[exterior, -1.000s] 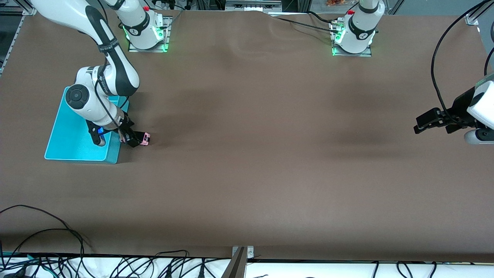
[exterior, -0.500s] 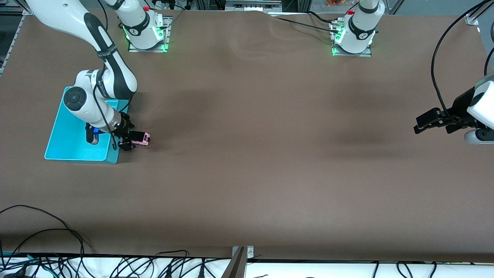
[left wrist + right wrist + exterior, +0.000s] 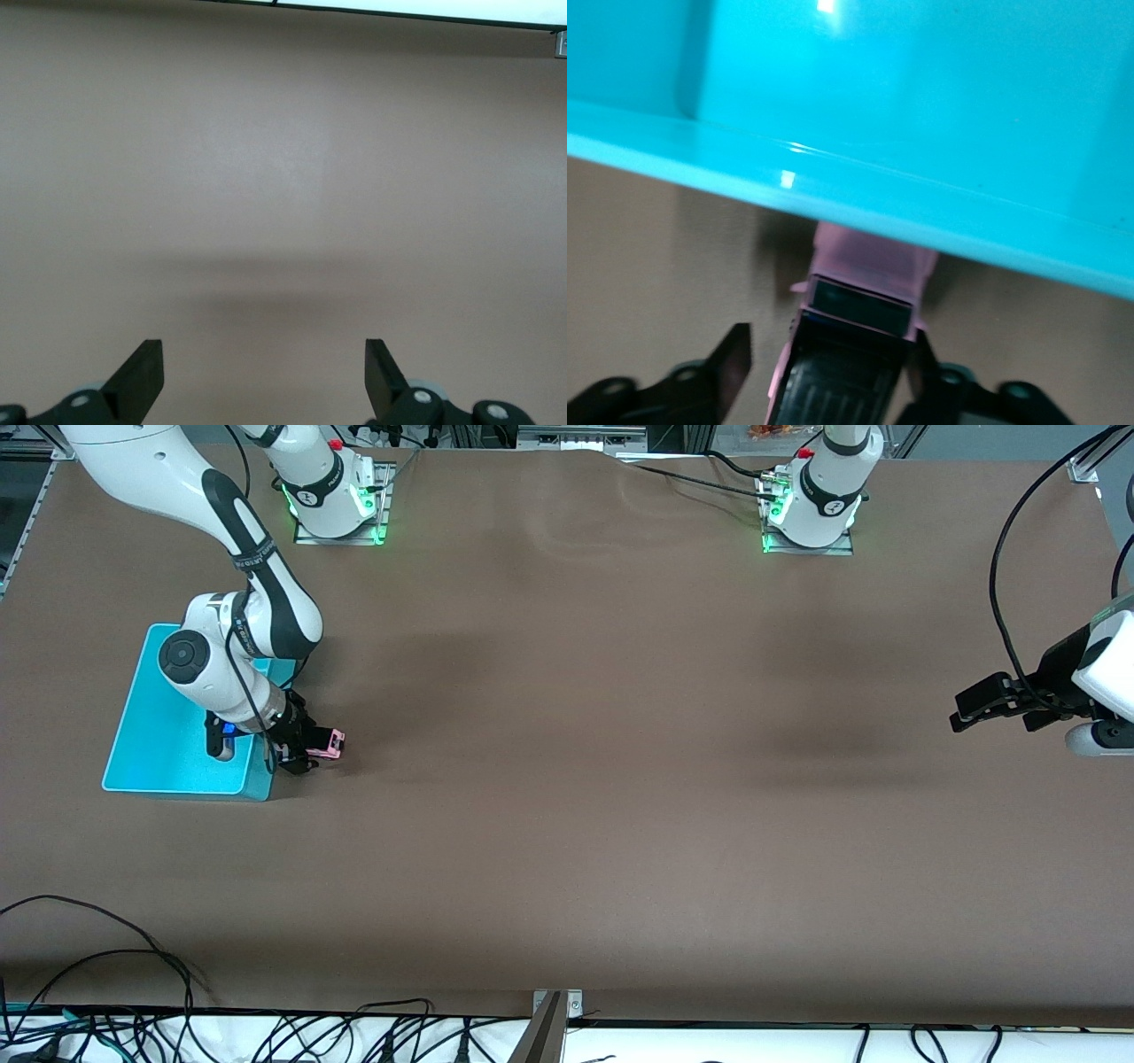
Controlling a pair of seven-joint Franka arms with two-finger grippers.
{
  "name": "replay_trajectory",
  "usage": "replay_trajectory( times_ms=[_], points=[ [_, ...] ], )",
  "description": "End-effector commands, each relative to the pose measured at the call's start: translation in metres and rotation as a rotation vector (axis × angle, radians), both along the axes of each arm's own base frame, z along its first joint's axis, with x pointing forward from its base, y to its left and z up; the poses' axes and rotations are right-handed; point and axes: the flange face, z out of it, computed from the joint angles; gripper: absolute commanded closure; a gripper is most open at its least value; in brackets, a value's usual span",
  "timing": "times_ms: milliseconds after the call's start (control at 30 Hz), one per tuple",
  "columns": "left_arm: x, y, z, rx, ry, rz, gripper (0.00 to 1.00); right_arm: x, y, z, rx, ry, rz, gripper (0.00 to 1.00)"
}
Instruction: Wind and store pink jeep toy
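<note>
Right gripper: low at the table, fingers spread either side of the pink jeep toy, not clamped.
Pink jeep toy: on the table, just beside the turquoise bin.
Left gripper: waiting, fingers wide apart, holding nothing.

pink jeep toy between hand's parted fingers, against turquoise bin.
</note>
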Motion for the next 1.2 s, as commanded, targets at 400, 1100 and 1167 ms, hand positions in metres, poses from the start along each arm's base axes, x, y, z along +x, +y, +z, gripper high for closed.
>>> replay_trajectory(
  times_ms=[400,1100,1167],
  points=[
    [-0.005,0.001,0.008,-0.006,-0.003,0.007,0.00,0.005,0.046,0.050,0.036,-0.088,0.080,1.00],
    [-0.004,-0.001,0.006,-0.005,-0.003,0.002,0.00,0.021,0.022,0.151,-0.011,0.004,0.725,1.00],
    [-0.004,-0.002,0.006,-0.005,-0.003,0.001,0.00,0.018,0.015,0.156,-0.013,0.016,0.785,1.00]
  ],
)
